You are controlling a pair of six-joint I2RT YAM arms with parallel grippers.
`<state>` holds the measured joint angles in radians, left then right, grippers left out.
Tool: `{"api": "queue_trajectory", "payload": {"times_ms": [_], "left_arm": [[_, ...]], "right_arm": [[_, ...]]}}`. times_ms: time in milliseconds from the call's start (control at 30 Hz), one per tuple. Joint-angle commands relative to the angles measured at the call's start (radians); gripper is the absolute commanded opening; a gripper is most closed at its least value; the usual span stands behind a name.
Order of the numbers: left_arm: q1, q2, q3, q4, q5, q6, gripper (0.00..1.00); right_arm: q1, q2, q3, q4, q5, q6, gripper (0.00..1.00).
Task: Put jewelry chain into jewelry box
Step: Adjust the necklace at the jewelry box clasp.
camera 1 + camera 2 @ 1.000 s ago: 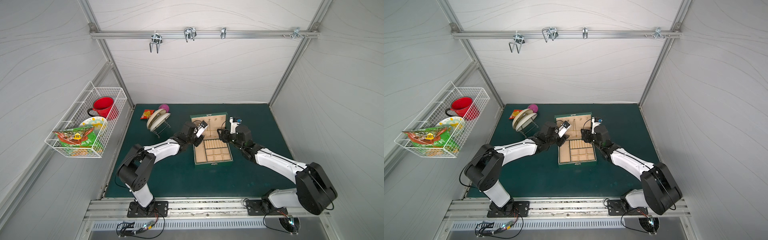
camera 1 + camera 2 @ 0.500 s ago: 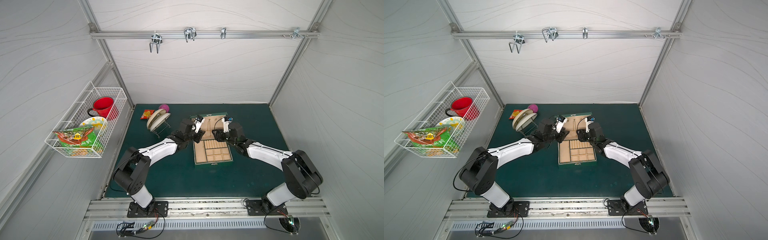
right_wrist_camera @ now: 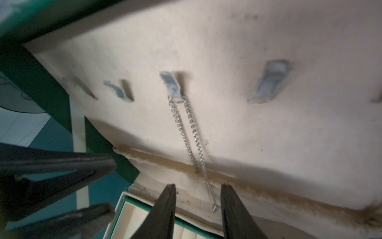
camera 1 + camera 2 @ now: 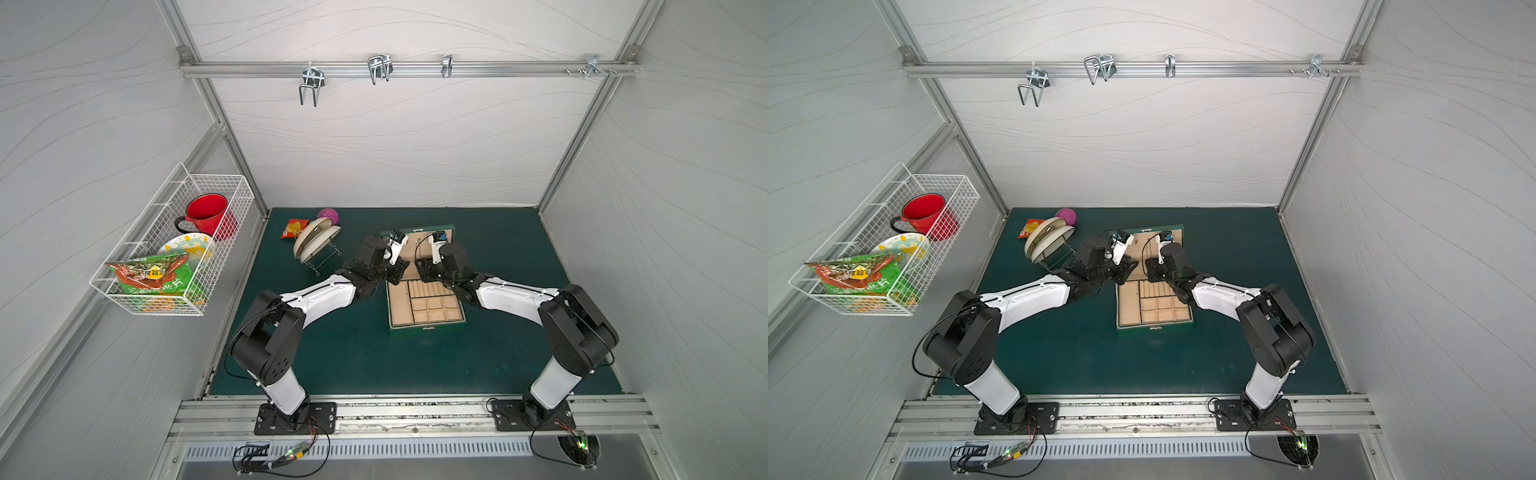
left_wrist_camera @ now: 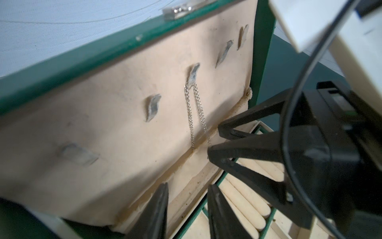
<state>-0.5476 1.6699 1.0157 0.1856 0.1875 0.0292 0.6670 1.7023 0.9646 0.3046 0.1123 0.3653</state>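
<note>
The dark green jewelry box (image 4: 428, 328) (image 4: 1154, 328) stands open mid-mat, lid (image 5: 103, 55) upright. The silver jewelry chain (image 5: 191, 115) (image 3: 192, 132) hangs doubled from a lid hook (image 3: 171, 87) against the beige lining. Its loose end dangles between the fingers of my right gripper (image 3: 198, 187) without touching them; that gripper is open. My left gripper (image 5: 189, 186) is open too, empty, at the foot of the lid over the ring rolls. In both top views the left gripper (image 4: 400, 271) and right gripper (image 4: 419, 266) nearly meet at the lid's base.
A dish rack with plates (image 4: 316, 245), a snack packet (image 4: 293, 227) and a pink ball (image 4: 328, 214) sit at the back left of the mat. A wire basket (image 4: 174, 249) with a red mug hangs on the left wall. Metal hooks (image 4: 378, 68) hang overhead.
The right gripper has drawn in toward the foot of the lid and toward the left one. Their jaws have narrowed, the right one more than the left.
</note>
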Motion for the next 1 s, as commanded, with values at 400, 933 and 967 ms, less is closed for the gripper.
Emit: {"api": "queue_trajectory", "payload": {"times_ms": [400,933,967], "left_arm": [[0.005,0.046,0.05,0.043,0.025,0.003,0.34],[0.005,0.033,0.041,0.042,0.017,0.006,0.34],[0.005,0.032,0.041,0.042,0.016,0.007,0.34]], "right_arm": [[0.027,0.048,0.07,-0.048,0.157,-0.039,0.25],[0.02,-0.005,0.04,-0.076,0.222,-0.03,0.19],[0.02,-0.009,0.037,-0.076,0.221,-0.03,0.19]]}}
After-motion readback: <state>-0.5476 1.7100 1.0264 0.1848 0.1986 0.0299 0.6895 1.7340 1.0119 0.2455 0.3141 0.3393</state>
